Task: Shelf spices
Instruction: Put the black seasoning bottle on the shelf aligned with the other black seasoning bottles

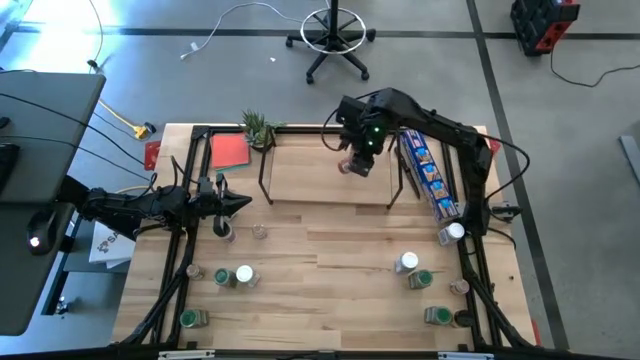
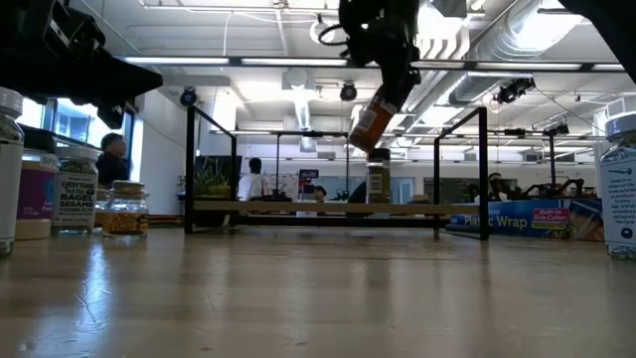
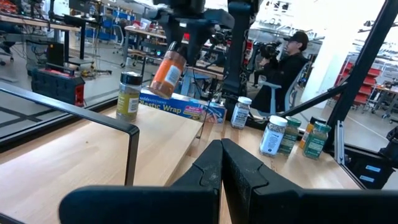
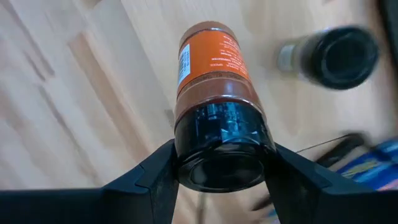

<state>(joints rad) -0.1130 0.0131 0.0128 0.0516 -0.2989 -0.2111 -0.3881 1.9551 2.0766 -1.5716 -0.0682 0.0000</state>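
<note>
Right end effector (image 4: 217,171) around tilted orange-labelled spice jar (image 4: 214,93) above shelf (image 1: 325,175)

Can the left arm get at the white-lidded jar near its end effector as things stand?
Probably yes. The left end effector is shut and holds nothing, and the white-lidded jar stands in the open on the table just in front; only neighbouring jars crowd it.

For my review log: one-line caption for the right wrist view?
Right claw grips an orange spice jar by its black lid above the wooden shelf, beside a black-lidded jar.
</note>
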